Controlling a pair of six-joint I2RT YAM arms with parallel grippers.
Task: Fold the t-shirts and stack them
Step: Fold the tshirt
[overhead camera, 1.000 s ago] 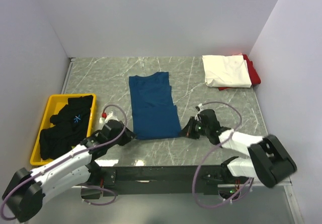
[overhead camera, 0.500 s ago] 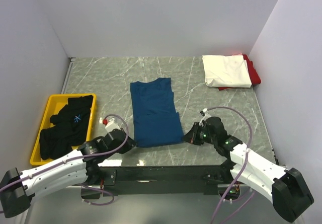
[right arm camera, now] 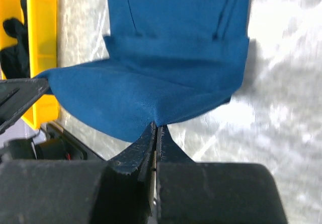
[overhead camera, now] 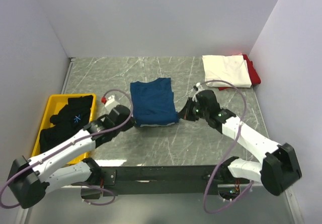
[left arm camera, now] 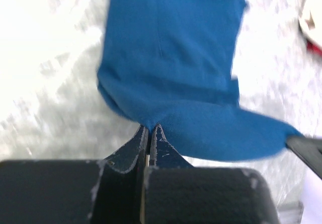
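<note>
The left gripper and right gripper each clamp shut on a near corner of the one blue t-shirt, its near hem lifted off the marble table. One white tee lies folded on one red tee far right; black tees, too tangled to count, fill one yellow tray at left

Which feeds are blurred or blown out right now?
Left wrist: table glares white and smears with motion blur; blue shirt is readable. Right wrist: table at right is overexposed and soft; shirt near the lens is sharp. Top: even light, sharp, soft shadows only.
</note>
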